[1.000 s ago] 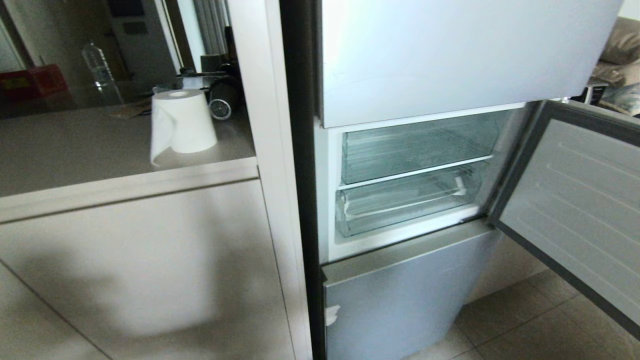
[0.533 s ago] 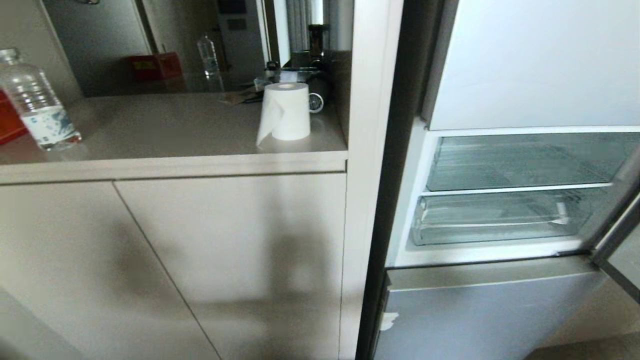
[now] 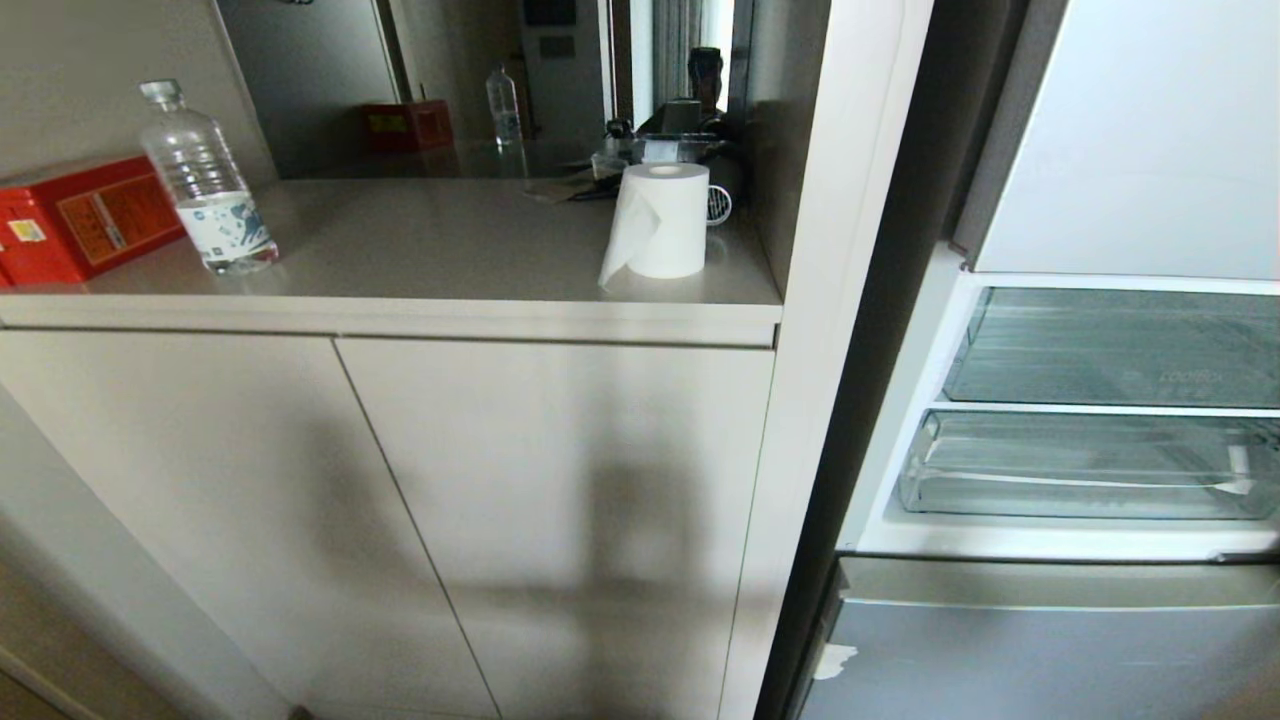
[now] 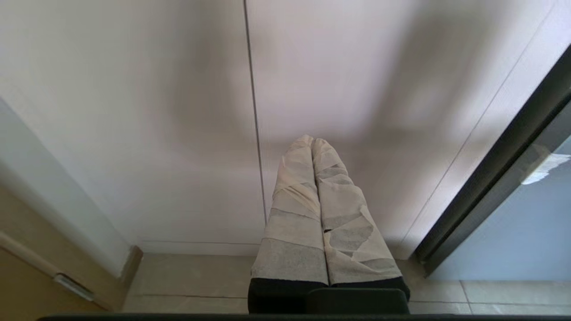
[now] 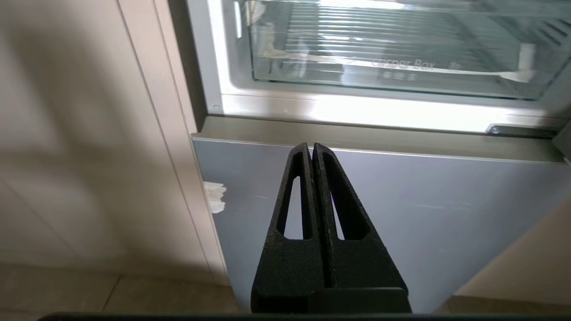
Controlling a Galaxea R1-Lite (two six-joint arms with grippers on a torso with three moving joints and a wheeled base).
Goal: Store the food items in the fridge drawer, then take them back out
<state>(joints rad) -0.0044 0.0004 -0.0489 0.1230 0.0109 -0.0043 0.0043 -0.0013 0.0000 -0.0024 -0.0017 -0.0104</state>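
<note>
The food items are out of view. At the right of the head view the pale blue-grey fridge stands with its middle compartment open. Inside, the clear fridge drawer [image 3: 1080, 495] with its thick front lip sits pushed in under a second clear bin [image 3: 1100, 345]. The right wrist view shows the same fridge drawer [image 5: 357, 82] above my black right gripper [image 5: 311, 146], which is shut on nothing in front of the lower fridge door [image 5: 446, 214]. My tape-wrapped left gripper [image 4: 312, 140] is shut and empty, facing the cabinet doors [image 4: 178, 133]. Neither arm shows in the head view.
On the beige countertop [image 3: 430, 260] stand a clear water bottle [image 3: 205, 185], a red box [image 3: 80, 220] and a white paper roll [image 3: 660, 225]. A tall white panel [image 3: 830, 330] separates the cabinet from the fridge. Tiled floor [image 4: 187, 276] lies below.
The whole head view has swung left: the fridge has slid to the right edge, and the counter, bottle and red box have come more fully into view. The open fridge door has left the picture.
</note>
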